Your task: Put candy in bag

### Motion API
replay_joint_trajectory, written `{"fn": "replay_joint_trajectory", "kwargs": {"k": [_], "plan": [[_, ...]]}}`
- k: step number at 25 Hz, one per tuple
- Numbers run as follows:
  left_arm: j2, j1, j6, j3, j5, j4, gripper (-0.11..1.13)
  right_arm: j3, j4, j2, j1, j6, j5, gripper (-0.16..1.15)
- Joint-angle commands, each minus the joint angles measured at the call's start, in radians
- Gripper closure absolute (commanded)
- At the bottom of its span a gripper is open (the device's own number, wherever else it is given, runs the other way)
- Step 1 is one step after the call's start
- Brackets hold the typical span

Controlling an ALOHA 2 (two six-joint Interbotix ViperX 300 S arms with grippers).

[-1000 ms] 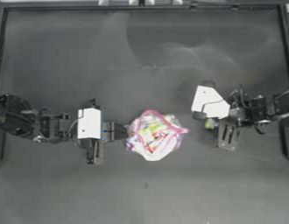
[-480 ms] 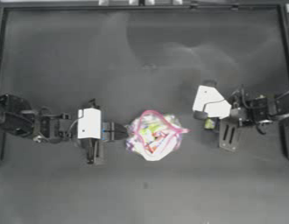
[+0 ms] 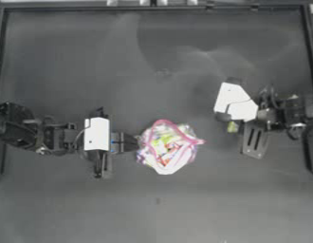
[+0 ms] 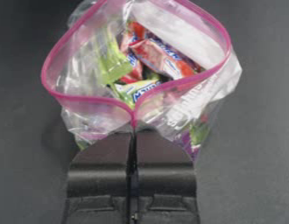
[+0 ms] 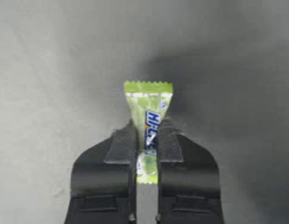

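The clear bag (image 3: 167, 146) with a pink-red mouth strip sits mid-table, its mouth gaping wide and colourful sweets showing inside. My left gripper (image 3: 137, 142) is shut on the bag's near rim; in the left wrist view the bag (image 4: 141, 74) stands open just beyond that gripper (image 4: 134, 131). My right gripper (image 3: 232, 127) hovers to the right of the bag, apart from it, shut on the pale yellow-green candy (image 3: 232, 126). In the right wrist view the candy (image 5: 148, 118) sticks out between the pinched jaws of the right gripper (image 5: 147, 144).
The dark table (image 3: 152, 61) is bordered by a raised frame along the top and sides. Bare surface lies between the bag and the right arm and across the back half.
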Motion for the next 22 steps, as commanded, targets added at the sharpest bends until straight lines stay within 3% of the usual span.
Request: {"fn": "replay_joint_trajectory", "kwargs": {"k": [1, 10, 22], "plan": [[-0.017, -0.002, -0.002, -0.015, -0.005, 0.0, 0.98, -0.066, -0.009, -0.054, 0.005, -0.003, 0.06, 0.71], [-0.012, 0.0, -0.002, -0.017, -0.003, 0.0, 0.98, -0.21, -0.049, -0.058, 0.075, -0.003, 0.091, 0.72], [-0.008, 0.0, -0.002, -0.025, -0.003, 0.002, 0.98, -0.364, -0.049, 0.08, 0.146, -0.003, 0.014, 0.75]]}}
